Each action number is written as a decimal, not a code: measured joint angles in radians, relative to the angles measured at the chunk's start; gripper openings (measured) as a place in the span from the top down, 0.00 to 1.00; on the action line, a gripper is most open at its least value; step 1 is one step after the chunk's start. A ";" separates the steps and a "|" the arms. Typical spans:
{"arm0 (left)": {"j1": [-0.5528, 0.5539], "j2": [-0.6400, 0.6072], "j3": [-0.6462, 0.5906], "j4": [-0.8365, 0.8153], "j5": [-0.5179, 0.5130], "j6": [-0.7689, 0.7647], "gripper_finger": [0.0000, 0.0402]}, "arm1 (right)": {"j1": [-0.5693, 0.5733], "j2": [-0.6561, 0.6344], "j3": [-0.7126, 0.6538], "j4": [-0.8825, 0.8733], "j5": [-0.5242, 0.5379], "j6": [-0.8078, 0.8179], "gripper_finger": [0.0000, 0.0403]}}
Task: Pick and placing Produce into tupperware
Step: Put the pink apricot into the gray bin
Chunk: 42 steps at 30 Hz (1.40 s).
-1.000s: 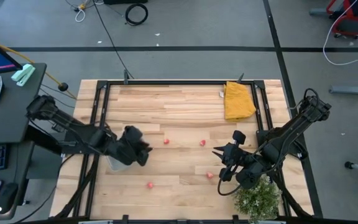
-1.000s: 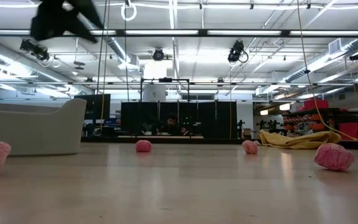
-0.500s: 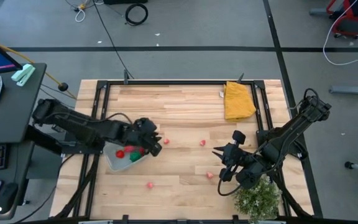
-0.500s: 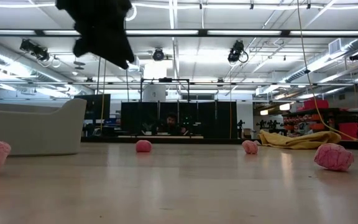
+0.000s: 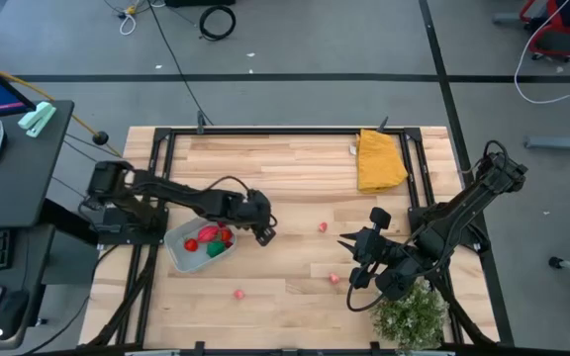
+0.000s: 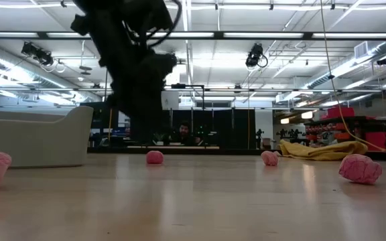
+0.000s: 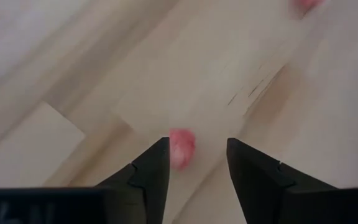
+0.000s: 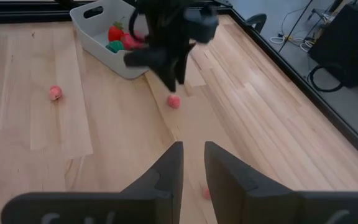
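Pink piece (image 7: pixel 181 148) sits just ahead of the left pincer (image 7: pixel 197 163), framed by its parted, empty fingers. A second ago this arm was over the tub; since then it has swung out across the counter (image 5: pixel 295 168) and now hangs above the piece beside the tub's far corner. Reads as one drop-off finished, next pickup beginning. The tub (image 5: pixel 179 252) holds red pieces and one green (image 5: pixel 213 249). Loose pink pieces still out: one mid-counter (image 5: pixel 322 227), one nearer the front edge (image 5: pixel 237 294), one by the right arm (image 5: pixel 333 279). Right pincer (image 5: pixel 344 240) waits at the counter's right side, fingers slightly apart, nothing held. Pale wood planks, black frame; yellow cloth (image 5: pixel 379 160) at the far edge, potted plant (image 5: pixel 409 314) at the right front corner. Beyond: bright workshop, ceiling strip lights.
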 joint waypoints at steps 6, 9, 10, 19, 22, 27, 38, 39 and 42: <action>0.000 0.090 0.000 0.014 0.002 0.000 0.54 | 0.000 0.000 0.000 0.000 0.000 -0.018 0.82; 0.000 0.108 0.000 0.023 0.002 0.000 0.51 | 0.000 0.000 0.000 0.000 0.000 -0.019 0.82; 0.000 0.112 0.000 0.029 0.001 0.000 0.50 | 0.000 0.000 0.000 0.000 0.000 -0.020 0.82; 0.000 0.116 0.000 0.044 0.000 -0.003 0.54 | 0.000 0.000 0.000 0.000 0.000 -0.020 0.82; 0.000 0.116 0.000 0.036 -0.001 -0.002 0.65 | 0.000 0.000 0.000 0.000 0.000 -0.020 0.82; 0.010 0.116 0.000 0.034 -0.001 -0.002 0.92 | 0.000 0.000 0.000 0.000 0.000 -0.020 0.82; -0.024 0.102 0.147 -0.111 -0.004 0.067 0.98 | 0.000 0.000 0.000 0.000 0.000 -0.025 0.82; -0.032 0.102 0.188 -0.174 -0.006 0.089 0.98 | 0.000 0.000 0.000 0.000 0.000 -0.025 0.82; -0.050 0.101 0.326 -0.379 -0.009 0.151 0.99 | 0.000 0.000 0.000 0.000 0.001 -0.025 0.82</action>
